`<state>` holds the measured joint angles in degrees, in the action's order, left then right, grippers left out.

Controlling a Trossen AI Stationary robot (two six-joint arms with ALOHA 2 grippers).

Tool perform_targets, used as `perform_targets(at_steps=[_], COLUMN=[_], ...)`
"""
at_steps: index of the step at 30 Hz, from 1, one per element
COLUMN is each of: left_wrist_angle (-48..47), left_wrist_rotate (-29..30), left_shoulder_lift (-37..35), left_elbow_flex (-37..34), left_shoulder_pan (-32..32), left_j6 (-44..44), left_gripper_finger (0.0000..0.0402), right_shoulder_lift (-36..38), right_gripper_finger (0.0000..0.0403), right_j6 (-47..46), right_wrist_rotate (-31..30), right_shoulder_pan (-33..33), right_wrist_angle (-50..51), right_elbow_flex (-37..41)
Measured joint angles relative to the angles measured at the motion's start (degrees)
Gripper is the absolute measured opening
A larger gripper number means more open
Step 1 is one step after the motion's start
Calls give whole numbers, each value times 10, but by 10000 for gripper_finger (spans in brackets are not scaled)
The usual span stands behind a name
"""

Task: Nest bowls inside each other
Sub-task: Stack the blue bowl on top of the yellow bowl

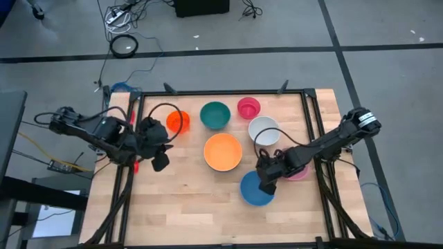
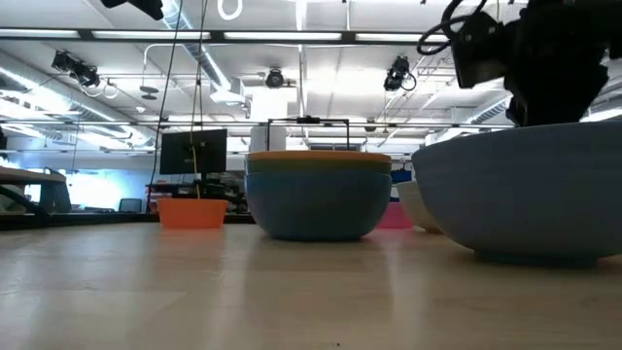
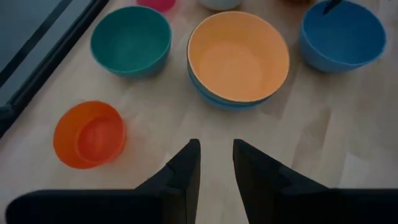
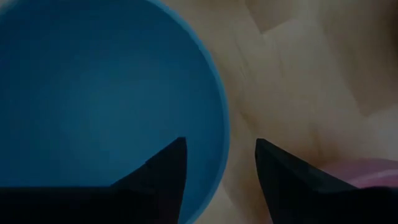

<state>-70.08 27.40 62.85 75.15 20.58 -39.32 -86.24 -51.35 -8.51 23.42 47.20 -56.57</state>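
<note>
pale wooden table (image 1: 194,200), left gripper (image 1: 160,163) hovering part-open and empty near small orange-red bowl (image 1: 178,122), teal bowl (image 1: 215,115), orange bowl (image 1: 223,152) nested in a blue one, right gripper (image 1: 266,185) open astride blue bowl (image 1: 255,192) rim

Light wood table (image 1: 187,207) carrying orange bowl (image 1: 223,152) at centre nested in a light blue one, small orange-red bowl (image 1: 178,122) at 10, teal bowl (image 1: 215,115) at 12, magenta-red bowl (image 1: 248,107) and white bowl (image 1: 263,129) at 1, pink bowl (image 1: 299,173) at 3, blue bowl (image 1: 257,190) at 5.
</note>
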Motion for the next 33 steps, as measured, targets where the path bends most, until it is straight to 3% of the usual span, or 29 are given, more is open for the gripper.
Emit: perform_targets(at_steps=[10, 13, 18, 25, 33], left_wrist_angle=[0, 0, -1, -1, -1], left_wrist_rotate=[27, 30, 42, 43, 54], left_shoulder_lift=[0, 0, 0, 0, 1], left_elbow_flex=[-9, -9, -9, -9, -9], left_shoulder_pan=[21, 21, 21, 21, 21], left_j6=[-27, -28, -28, -28, -20], left_gripper_finger=[104, 104, 104, 104, 104], right_shoulder_lift=[-47, -45, -42, -21, 48], right_gripper_finger=[163, 121, 13, 1, 0], right_j6=[10, 13, 37, 69, 167], right_wrist_rotate=[8, 6, 8, 7, -30], right_shoulder_pan=[0, -3, -7, -20, -91], right_wrist_angle=[1, -2, -12, -47, -74], right_elbow_flex=[0, 0, 0, 0, -49])
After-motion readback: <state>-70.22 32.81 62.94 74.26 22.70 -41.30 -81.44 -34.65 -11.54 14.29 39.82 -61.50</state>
